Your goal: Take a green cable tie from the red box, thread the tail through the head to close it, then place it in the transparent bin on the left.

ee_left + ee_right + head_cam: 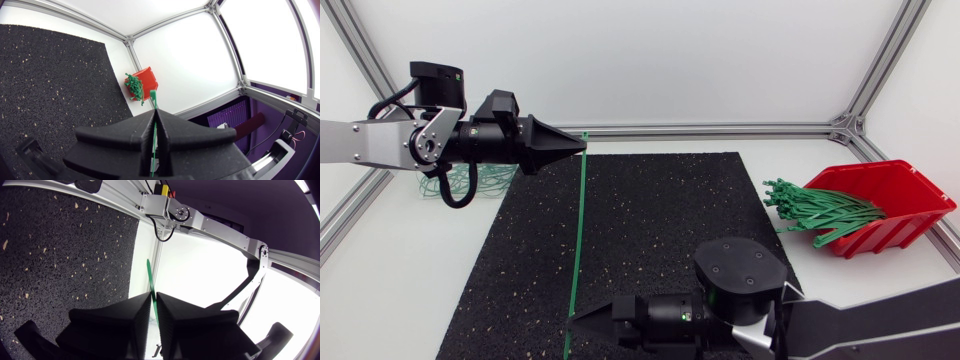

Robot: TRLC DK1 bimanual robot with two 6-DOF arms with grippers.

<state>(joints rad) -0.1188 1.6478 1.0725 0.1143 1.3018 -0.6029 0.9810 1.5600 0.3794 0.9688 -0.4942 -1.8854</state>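
A green cable tie (577,230) is stretched straight across the black mat from back to front. My left gripper (582,146) is shut on its far end, and in the left wrist view the tie (153,97) sticks out past the pressed-together tips (155,112). My right gripper (572,318) is at the tie's near end by the mat's front edge. In the right wrist view the tie (150,275) runs into a narrow gap still showing between the fingers (153,296). The red box (895,195) holds a bundle of green ties (815,210).
The black mat (660,220) covers the middle of the table. Behind my left arm at the far left, closed green ties (485,178) lie in the transparent bin. The red box (148,80) stands off the mat at the back right. Aluminium frame rails (720,129) run along the back.
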